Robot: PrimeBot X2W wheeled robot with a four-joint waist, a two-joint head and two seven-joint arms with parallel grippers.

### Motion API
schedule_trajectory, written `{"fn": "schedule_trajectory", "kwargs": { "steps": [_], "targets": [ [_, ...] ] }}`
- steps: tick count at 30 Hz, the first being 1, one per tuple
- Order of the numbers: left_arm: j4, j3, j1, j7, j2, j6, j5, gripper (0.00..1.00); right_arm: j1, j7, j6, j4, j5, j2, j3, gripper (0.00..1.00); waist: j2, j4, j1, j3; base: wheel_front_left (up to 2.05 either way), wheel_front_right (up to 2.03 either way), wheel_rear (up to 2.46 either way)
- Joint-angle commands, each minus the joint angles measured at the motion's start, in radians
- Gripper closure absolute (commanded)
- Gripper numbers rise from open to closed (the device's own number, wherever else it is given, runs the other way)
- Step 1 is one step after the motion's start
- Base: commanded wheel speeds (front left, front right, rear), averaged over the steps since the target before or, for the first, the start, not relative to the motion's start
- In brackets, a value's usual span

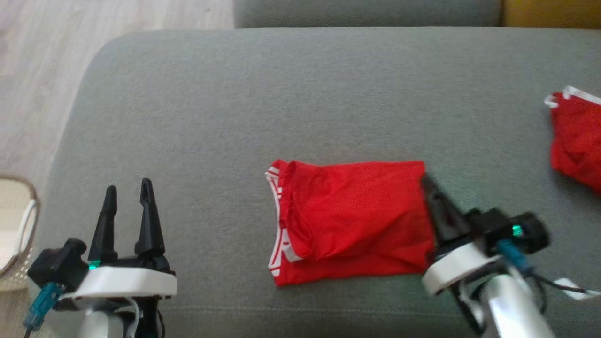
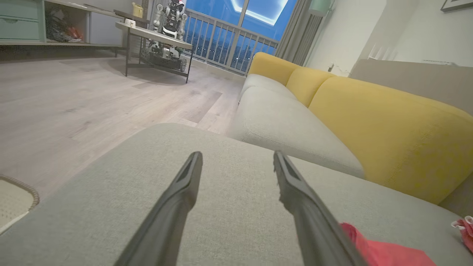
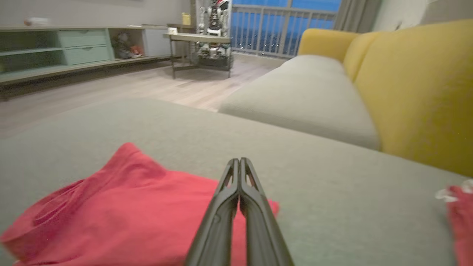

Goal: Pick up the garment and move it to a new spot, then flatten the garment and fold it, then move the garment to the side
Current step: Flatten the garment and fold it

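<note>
- Red white-trimmed garment (image 1: pixel 352 220) lies folded mid-cushion on the grey sofa seat (image 1: pixel 235 94); folding looks done.
- Right gripper (image 1: pixel 426 182) pressed together at its far-right corner (fabric pinched? can't tell).
- Left gripper (image 1: pixel 128 187) spread, idle.
- Remaining: moving it aside.

Red garment (image 1: pixel 352 220) lies seemingly folded, white-trimmed.

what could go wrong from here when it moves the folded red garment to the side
1. The right gripper is shut at the very corner of the folded garment. Its fingers may pinch only the top layer, or nothing, so a pull could open the fold.
2. The left gripper is open and well apart from the cloth, so a one-handed drag over the grey cushion may bunch it.
3. A second red garment lies to the right; moving that way could mix the two.
</note>
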Motion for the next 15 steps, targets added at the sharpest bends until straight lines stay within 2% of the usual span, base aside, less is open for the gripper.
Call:
{"fn": "schedule_trajectory", "kwargs": {
  "steps": [1, 15],
  "targets": [
    [-0.025, 0.028, -0.040, -0.006, 0.007, -0.004, 0.001, 0.00, -0.031, -0.006, 0.000, 0.001, 0.014, 0.005, 0.056, 1.00, 0.0000, 0.032, 0.0000, 0.017, 0.00, 0.00, 0.00],
    [-0.016, 0.008, -0.068, -0.006, 0.007, -0.005, -0.002, 0.00, -0.150, 0.026, 0.000, 0.308, 0.135, 0.006, 0.279, 1.00, 0.0000, 0.166, 0.0000, 0.061, 0.00, 0.00, 0.00]
  ]
}}
